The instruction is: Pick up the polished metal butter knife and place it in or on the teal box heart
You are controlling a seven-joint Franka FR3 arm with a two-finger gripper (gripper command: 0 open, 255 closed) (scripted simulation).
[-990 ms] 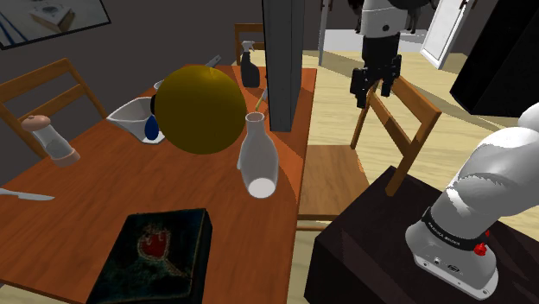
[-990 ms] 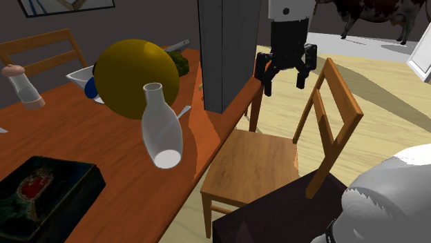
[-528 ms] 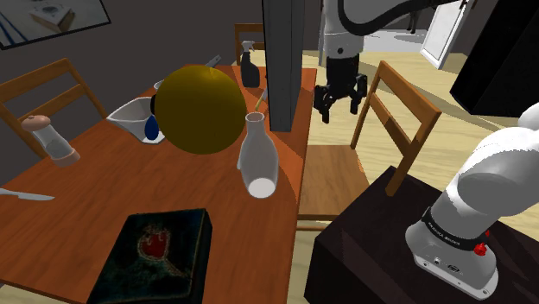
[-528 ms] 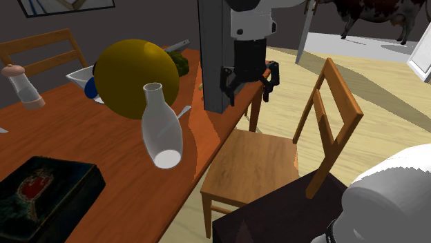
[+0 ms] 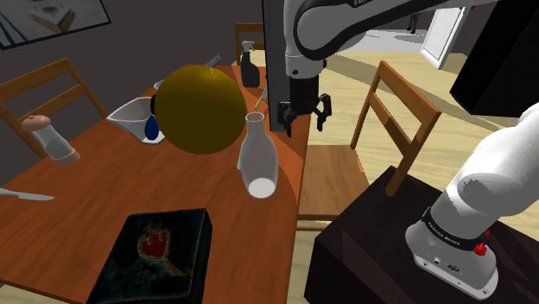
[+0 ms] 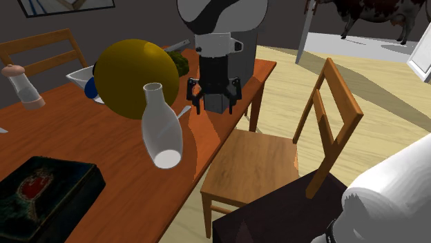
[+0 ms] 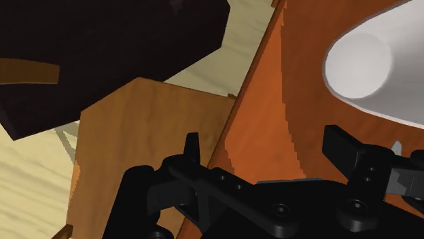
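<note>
Knife: I see the knife (image 5: pixel 26 195) lying flat on the desk (image 5: pixel 95 186), at the far left edge of the shoulder view, with nothing touching it.
Box: the dark box (image 5: pixel 155 255) (image 6: pixel 45 190) with a red heart on its lid sits near the desk's front edge. In the shoulder view the knife lies up and to the left of it, apart from it.
End effector: the end effector (image 5: pixel 303 123) (image 6: pixel 213 108) (image 7: pixel 268 146) points down with its fingers wide apart and nothing between them. It hangs over the desk's edge on the chair side, well apart from the knife and the box.
Under the end effector: in the wrist view I see the desk's edge and the seat of the wooden chair (image 5: pixel 380 129) (image 6: pixel 276 152).
Bottle: a white bottle (image 5: pixel 256 155) (image 6: pixel 161 128) (image 7: pixel 377 64) sits near the end effector, between it and the box.
Ball: a big mustard-yellow ball (image 5: pixel 200 110) (image 6: pixel 131 76) rests behind the bottle.
Shaker: a shaker (image 5: pixel 52 138) stands beyond the knife.
</note>
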